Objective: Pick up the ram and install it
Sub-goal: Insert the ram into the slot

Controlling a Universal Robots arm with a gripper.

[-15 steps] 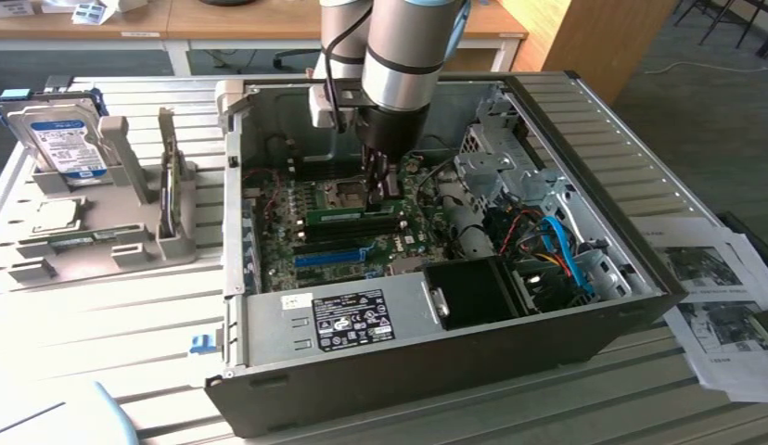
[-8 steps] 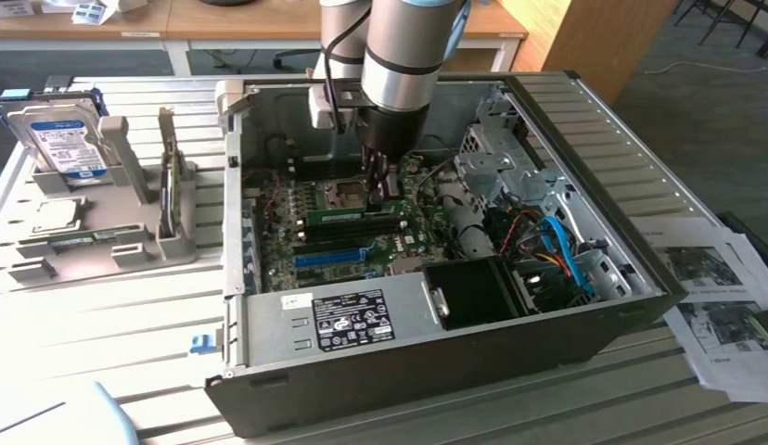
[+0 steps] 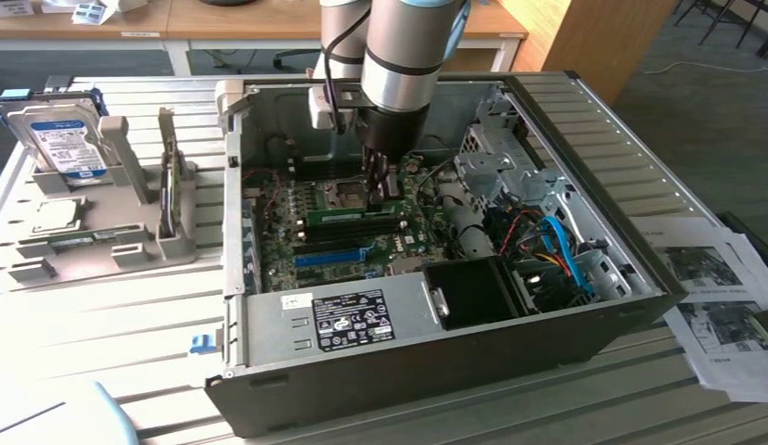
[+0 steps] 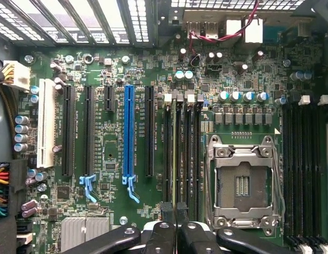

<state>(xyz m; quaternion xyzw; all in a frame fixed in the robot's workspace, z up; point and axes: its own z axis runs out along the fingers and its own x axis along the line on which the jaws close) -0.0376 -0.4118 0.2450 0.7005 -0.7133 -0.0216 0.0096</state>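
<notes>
The ram [image 3: 337, 215] is a long green stick standing on edge in one of the black memory slots of the motherboard inside the open computer case [image 3: 582, 120]. In the wrist view the ram [image 4: 179, 153] shows edge-on as a thin strip along the second slot of the bank [image 4: 181, 148]. My gripper [image 3: 386, 191] reaches down into the case at one end of the stick. Its black fingertips [image 4: 168, 211] are pressed close together at the gripper [image 4: 176, 212] with the stick's top edge between them. I cannot tell whether the ram is fully seated.
A blue long slot [image 4: 128, 132] and an empty silver processor socket [image 4: 242, 182] flank the memory slots. Cables and a black shroud [image 3: 477, 292] crowd the case's near right corner. A grey stand holds a hard drive [image 3: 62, 139] and a square chip [image 3: 57, 215]. Papers [image 3: 718, 287] lie beside the case.
</notes>
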